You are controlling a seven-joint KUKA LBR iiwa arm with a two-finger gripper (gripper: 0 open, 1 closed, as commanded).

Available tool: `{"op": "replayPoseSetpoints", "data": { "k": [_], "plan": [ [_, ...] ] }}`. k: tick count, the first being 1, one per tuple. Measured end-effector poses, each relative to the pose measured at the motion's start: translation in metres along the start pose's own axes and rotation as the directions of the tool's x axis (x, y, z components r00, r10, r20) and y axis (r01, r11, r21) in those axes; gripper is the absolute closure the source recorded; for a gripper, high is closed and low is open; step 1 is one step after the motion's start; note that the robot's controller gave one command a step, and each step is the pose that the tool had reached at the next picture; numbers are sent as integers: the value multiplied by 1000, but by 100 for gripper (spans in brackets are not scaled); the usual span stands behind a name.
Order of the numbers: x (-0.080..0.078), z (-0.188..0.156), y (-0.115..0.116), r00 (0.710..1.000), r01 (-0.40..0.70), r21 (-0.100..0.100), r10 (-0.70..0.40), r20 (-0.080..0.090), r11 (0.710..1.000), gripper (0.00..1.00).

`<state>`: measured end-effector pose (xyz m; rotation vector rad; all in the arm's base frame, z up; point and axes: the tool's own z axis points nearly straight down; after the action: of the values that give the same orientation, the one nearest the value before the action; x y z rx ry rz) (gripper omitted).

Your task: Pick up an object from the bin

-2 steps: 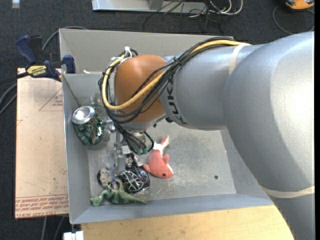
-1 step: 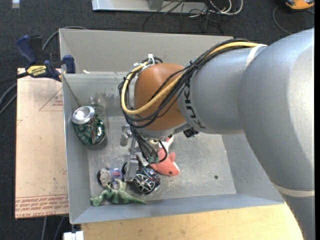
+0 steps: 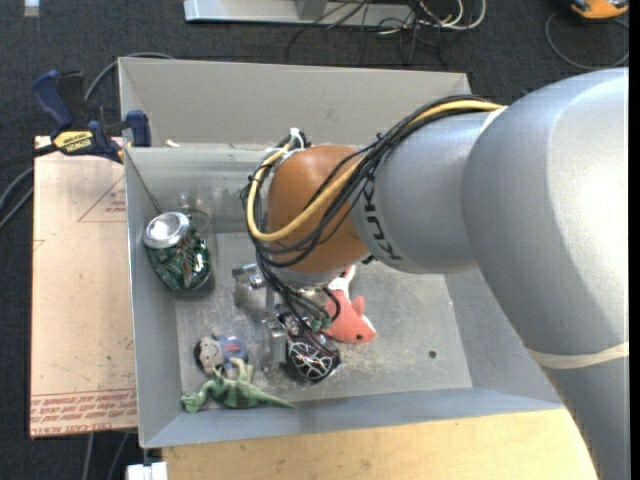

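Black net-patterned ball (image 3: 312,361) sits lower right of green can (image 3: 178,253), just beside gripper (image 3: 268,326); gripper opening cannot be told; ball likely light, springy, may roll, so grasp across middle

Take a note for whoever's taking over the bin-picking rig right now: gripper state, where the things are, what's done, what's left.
Gripper: low in the bin, near the front middle; its grip state can't be told from this view.
Nearest things: a black wire-patterned ball just to its right, with a pink toy fish beyond that.
Others: a small pale round toy to its left, a green soft toy by the front wall, and a green can by the left wall.
Done: the arm is down among the things.
Left: secure one thing and lift it out; nothing looks raised yet.
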<state>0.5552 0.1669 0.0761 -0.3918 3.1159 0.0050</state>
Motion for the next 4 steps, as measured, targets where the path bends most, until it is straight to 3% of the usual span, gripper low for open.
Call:
{"op": "replayPoseSetpoints", "data": {
  "k": [1, 2, 3, 4],
  "plan": [
    [29, 4, -31, 961, 277, 0, -277, 1, 961, 0],
    [48, -4, -76, 980, 198, -1, -198, 0, 980, 0],
    [42, -8, -156, 884, 468, 0, -468, 4, 884, 0],
    [24, -21, -132, 996, -92, -2, 92, 3, 996, 100]
  ]
}}
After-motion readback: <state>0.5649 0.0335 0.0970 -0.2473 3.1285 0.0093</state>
